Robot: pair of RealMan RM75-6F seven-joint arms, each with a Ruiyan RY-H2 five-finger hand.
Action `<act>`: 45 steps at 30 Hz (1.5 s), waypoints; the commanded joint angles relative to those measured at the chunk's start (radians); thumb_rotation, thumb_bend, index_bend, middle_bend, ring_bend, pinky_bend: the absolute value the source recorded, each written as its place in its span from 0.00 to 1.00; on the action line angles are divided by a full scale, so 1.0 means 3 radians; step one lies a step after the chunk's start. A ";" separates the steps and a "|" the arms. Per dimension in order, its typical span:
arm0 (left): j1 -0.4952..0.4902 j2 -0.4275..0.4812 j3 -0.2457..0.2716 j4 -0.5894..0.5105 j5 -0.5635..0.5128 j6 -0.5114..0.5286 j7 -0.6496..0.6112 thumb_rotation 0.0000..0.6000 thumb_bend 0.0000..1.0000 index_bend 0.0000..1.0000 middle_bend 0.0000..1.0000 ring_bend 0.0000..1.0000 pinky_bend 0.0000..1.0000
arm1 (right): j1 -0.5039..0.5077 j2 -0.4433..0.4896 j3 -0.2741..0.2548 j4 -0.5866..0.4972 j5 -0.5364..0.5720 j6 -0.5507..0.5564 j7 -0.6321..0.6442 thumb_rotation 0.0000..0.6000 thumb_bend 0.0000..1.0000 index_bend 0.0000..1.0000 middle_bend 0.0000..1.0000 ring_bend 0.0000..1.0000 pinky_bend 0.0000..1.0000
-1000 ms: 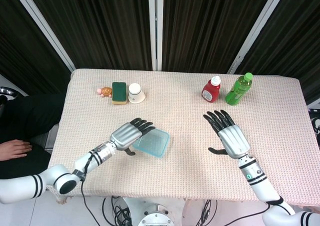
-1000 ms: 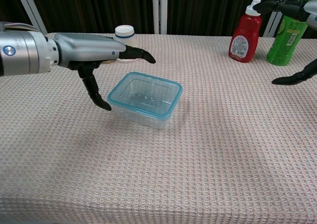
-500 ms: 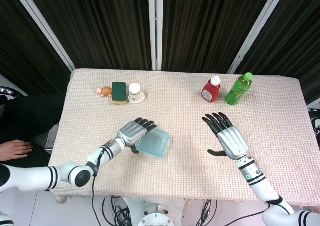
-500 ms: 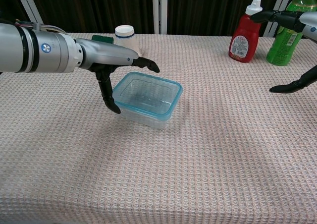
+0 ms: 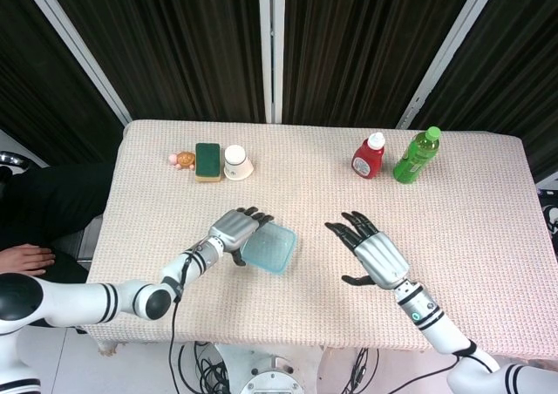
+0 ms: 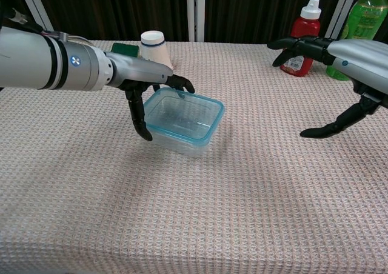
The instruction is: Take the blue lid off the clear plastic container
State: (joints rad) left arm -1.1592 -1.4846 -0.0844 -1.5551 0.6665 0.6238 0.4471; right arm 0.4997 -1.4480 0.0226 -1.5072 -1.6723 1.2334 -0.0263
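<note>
Left hand is touching the clear plastic container at its 9 o'clock edge, fingers spread; right hand is hovering at 3 o'clock, fingers spread and holding nothing

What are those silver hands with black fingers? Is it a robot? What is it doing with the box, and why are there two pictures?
Yes, it is a robot with two arms, and each arm ends in a metal hand. One picture comes from a camera on its head, looking down. The other comes from its chest, looking across the table.

The left hand reaches around one end of the clear plastic container, which has a blue lid on top. I cannot tell if it grips it yet. The right hand hovers open, holding nothing.

At the back of the table stand a ketchup bottle, a green drink bottle, a green sponge, a white cup and a small toy.
</note>
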 commanded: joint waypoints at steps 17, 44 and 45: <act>-0.0276 -0.0338 0.0039 0.0001 -0.0611 0.0520 0.0245 1.00 0.06 0.21 0.29 0.20 0.39 | 0.0476 -0.0856 0.0049 0.0916 -0.0294 -0.0120 0.0306 1.00 0.07 0.33 0.33 0.12 0.24; -0.0278 -0.0403 0.0054 0.0011 -0.0623 0.0544 0.0288 1.00 0.06 0.21 0.30 0.20 0.39 | 0.0578 -0.1273 -0.0001 0.1634 -0.0308 0.0131 0.0311 1.00 0.07 0.38 0.34 0.12 0.24; -0.0277 -0.0407 0.0055 0.0013 -0.0622 0.0548 0.0289 1.00 0.06 0.21 0.30 0.20 0.39 | 0.0579 -0.1271 0.0000 0.1635 -0.0305 0.0138 0.0310 1.00 0.07 0.38 0.34 0.12 0.24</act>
State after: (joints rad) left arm -1.2424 -1.6066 -0.0680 -1.5514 0.4800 0.7883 0.5338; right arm 0.6731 -1.8296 0.0225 -1.0169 -1.7642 1.2741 0.0667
